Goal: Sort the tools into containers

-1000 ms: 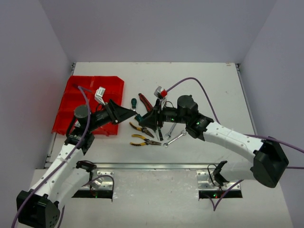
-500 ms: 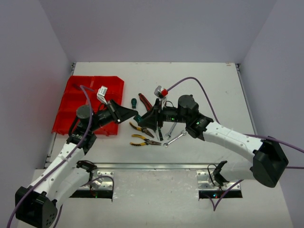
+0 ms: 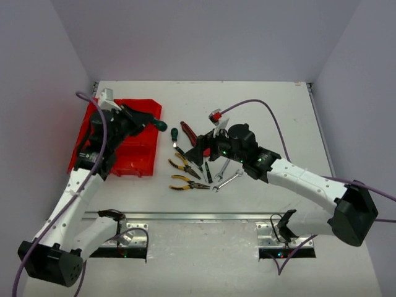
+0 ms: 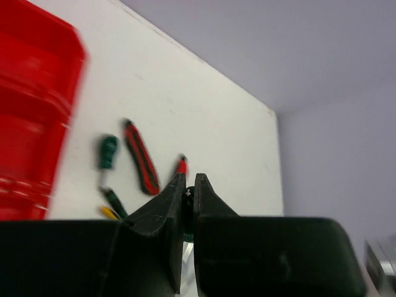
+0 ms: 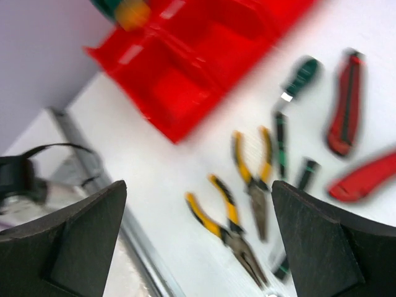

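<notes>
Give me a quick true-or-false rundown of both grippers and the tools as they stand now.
1. The right gripper is open and empty. True.
2. Both pliers lie in the red tray. False: they lie on the table, right of the tray.
3. The left gripper is shut on a green-handled screwdriver. True.
4. The red knives are in the tray. False: they lie on the table among the other tools.
</notes>
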Available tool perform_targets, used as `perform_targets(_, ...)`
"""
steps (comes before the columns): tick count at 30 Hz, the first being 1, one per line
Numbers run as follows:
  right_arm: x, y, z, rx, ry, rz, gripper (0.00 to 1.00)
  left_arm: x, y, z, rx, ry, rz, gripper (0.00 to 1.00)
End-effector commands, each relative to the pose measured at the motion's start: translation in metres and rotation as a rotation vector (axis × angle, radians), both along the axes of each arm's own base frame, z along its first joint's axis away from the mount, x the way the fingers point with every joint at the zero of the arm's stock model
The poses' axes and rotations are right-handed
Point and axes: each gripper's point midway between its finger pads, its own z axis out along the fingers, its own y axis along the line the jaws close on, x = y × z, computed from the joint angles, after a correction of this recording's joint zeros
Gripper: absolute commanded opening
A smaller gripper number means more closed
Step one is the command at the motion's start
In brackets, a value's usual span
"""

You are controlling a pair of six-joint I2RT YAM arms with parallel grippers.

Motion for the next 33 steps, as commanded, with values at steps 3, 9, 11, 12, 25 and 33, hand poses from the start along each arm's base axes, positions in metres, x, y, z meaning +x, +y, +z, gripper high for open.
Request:
perform_targets(3, -0.001, -0.087, 0.001, -0.132, -0.026, -0.316, 0.99, 0.045, 0.181, -0.022, 0.291, 0.195, 0.689, 0.0)
perform_targets(9, -0.033, -0.112, -0.015, -0.057, -0.013, -0.318, 0.99, 0.071, 0.283, -0.027, 0.375, 0.282, 1.032, 0.0)
perform_targets(11, -0.042, -0.115, -0.018, -0.032, -0.012, -0.302, 0.99, 0.081, 0.297, -0.038, 0.409, 0.315, 1.052, 0.0)
perform_targets(12, -0.045, -0.117, -0.022, -0.033, -0.013, -0.294, 0.99, 0.087, 0.304, -0.046, 0.424, 0.337, 1.059, 0.0)
perform_targets(25, -0.06, -0.136, -0.021, -0.028, -0.06, -0.291, 0.99, 0.088, 0.297, -0.155, 0.354, 0.566, 0.977, 0.18)
perform_targets(33, -0.059, -0.13, -0.033, -0.076, -0.035, -0.265, 0.99, 0.096, 0.284, -0.144, 0.321, 0.589, 0.9, 1.0)
